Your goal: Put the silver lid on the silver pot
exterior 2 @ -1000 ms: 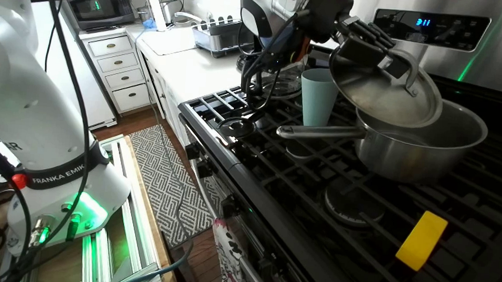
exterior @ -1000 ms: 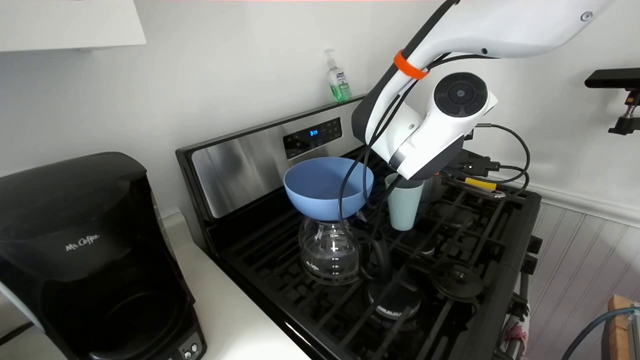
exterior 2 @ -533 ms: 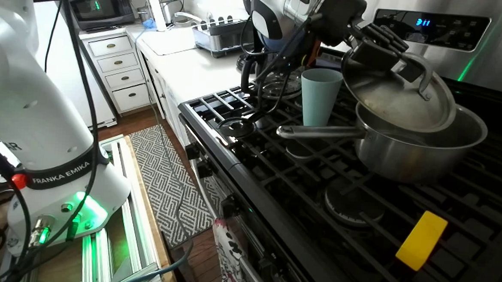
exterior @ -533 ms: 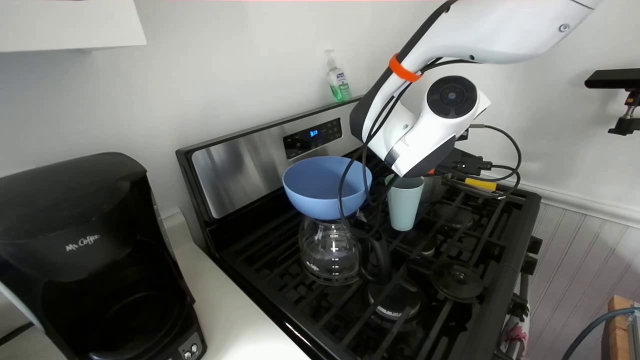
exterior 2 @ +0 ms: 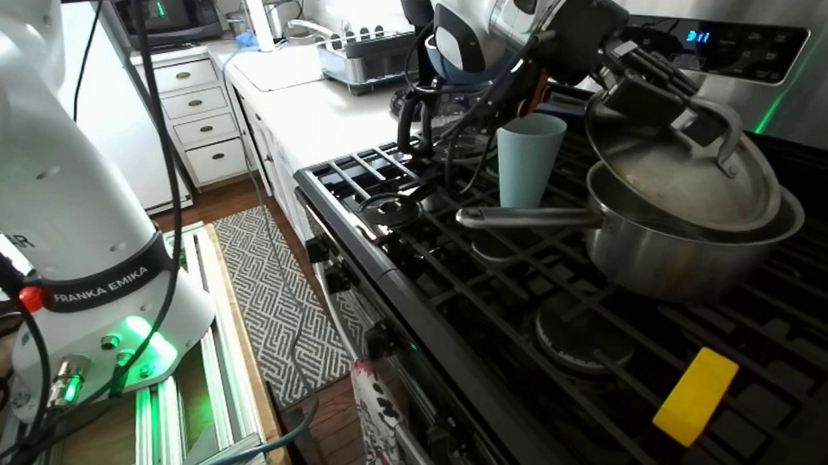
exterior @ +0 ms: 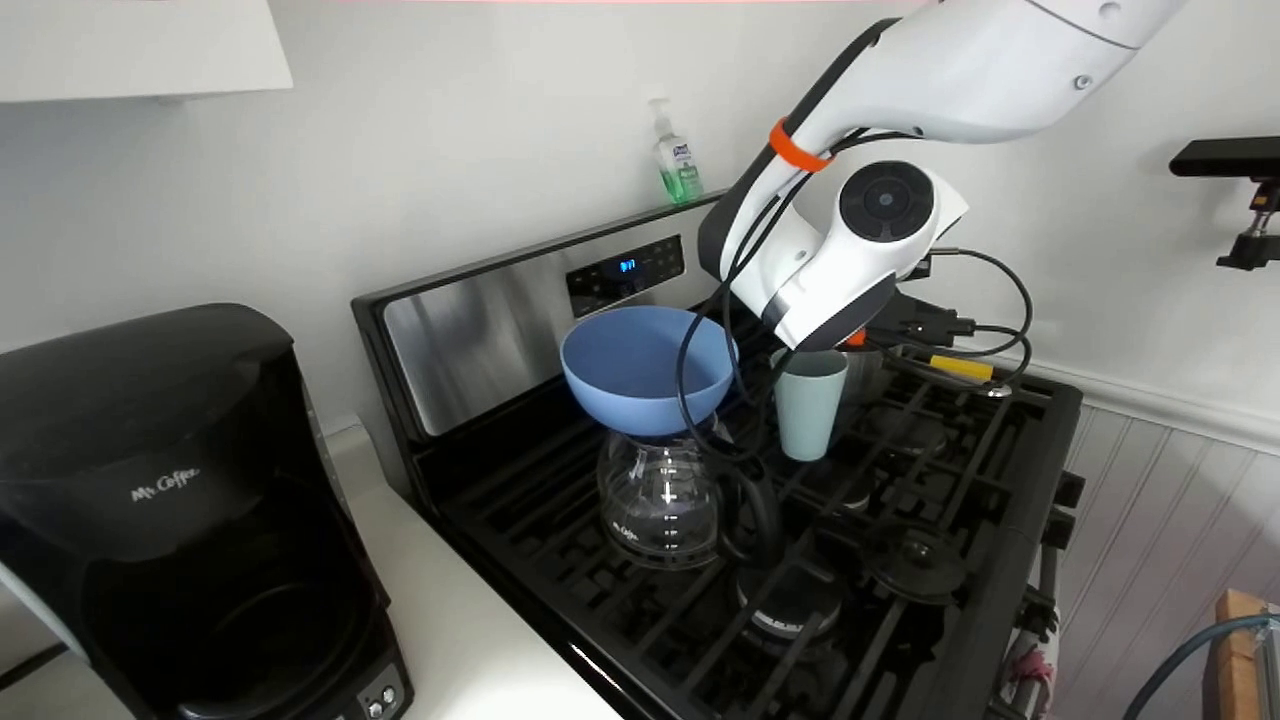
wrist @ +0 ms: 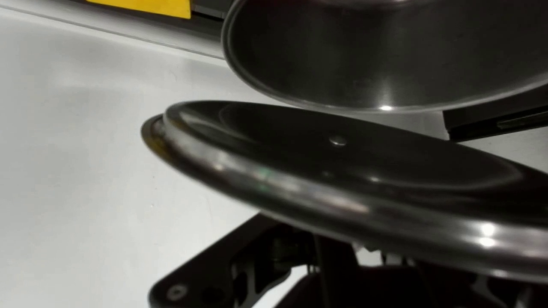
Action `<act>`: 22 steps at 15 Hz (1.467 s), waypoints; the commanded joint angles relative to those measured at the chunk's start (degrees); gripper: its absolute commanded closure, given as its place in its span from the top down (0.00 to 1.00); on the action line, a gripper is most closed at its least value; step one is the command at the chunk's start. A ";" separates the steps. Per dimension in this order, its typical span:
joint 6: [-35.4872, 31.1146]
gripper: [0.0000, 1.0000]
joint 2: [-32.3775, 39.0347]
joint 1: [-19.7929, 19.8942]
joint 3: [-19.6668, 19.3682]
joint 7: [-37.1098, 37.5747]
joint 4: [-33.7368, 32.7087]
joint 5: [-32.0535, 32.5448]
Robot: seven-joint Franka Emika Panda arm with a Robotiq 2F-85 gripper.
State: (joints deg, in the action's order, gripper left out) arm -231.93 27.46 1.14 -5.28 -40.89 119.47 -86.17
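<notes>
The silver lid hangs steeply tilted over the silver pot in an exterior view. Its lower edge overlaps the pot's opening; whether it touches the rim I cannot tell. My gripper is shut on the lid's arched handle, above the pot. In the wrist view the lid shows its underside and covers the fingertips. The pot shows beyond it with its dark inside, a gap between the two in that view. The pot's long handle points toward the stove front.
A pale teal cup stands beside the pot, close to my arm. A blue bowl sits on a glass carafe, with my arm's cable hanging against it. A yellow block lies on the grates. A coffee maker stands on the counter.
My gripper has carried the lid right and slightly down in an exterior view, farther over the pot. The blue bowl has shifted slightly on the carafe. Pot and cup stay put.
</notes>
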 commanded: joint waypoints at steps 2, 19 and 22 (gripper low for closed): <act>0.15 0.02 1.96 1.07 -0.17 -2.94 -2.88 -1.39; -0.06 0.02 7.22 1.84 0.58 -9.74 -11.17 -4.22; -0.21 0.34 7.96 1.90 0.92 -11.06 -12.20 -5.10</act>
State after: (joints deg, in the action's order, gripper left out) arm -231.89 34.10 2.17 -5.14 -48.70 110.46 -88.88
